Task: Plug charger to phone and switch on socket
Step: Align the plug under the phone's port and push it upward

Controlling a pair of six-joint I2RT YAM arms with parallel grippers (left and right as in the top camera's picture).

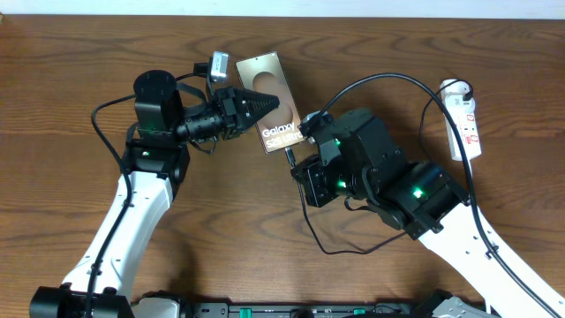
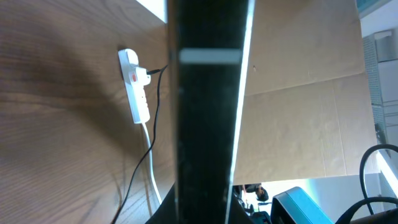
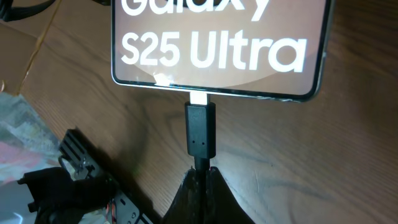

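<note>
The phone [image 1: 272, 97] is held above the wooden table, a grey-brown slab with "Galaxy" lettering. My left gripper [image 1: 260, 103] is shut on its side; in the left wrist view the phone [image 2: 208, 112] shows edge-on as a dark upright bar. My right gripper [image 3: 200, 177] is shut on the charger cable just behind its black plug [image 3: 200, 130]. The plug's metal tip [image 3: 199, 98] sits at the port in the phone's bottom edge [image 3: 217, 84], with a little metal showing. The white socket [image 1: 463, 119] lies at the far right, apart from both grippers.
A white adapter [image 2: 143, 73] is plugged into the socket [image 2: 135, 93] beside its red switch, with a black cord [image 2: 149, 162] trailing off. A cardboard panel [image 2: 298, 93] and a teal box [image 2: 298, 208] stand past the table. The table's far edge [image 1: 353, 18] runs behind the phone.
</note>
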